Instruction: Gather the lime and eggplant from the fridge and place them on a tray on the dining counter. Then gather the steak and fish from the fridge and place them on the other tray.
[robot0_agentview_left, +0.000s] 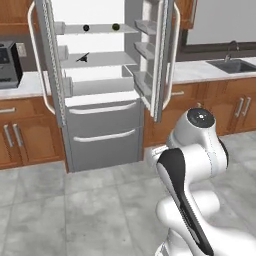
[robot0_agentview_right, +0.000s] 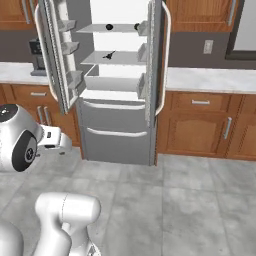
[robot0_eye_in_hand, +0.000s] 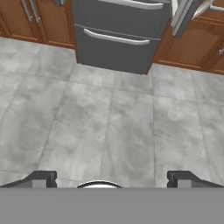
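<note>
The tall grey fridge (robot0_agentview_left: 102, 90) is standing with both doors open, the round lime (robot0_agentview_left: 115, 27) and dark eggplant (robot0_agentview_left: 86, 28) resting on its top white shelf, while the claw (robot0_eye_in_hand: 111, 179) is hovering, fingers apart, over grey floor tiles (robot0_eye_in_hand: 109, 127).

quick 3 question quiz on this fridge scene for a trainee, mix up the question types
1. True or false: both doors of the fridge stand open.
2. Which shelf holds the lime and the eggplant: A top, B middle, C bottom drawer?
3. Fill in: the gripper is ____ and holds nothing.

Key: 1 true; 2 A; 3 open.
</note>
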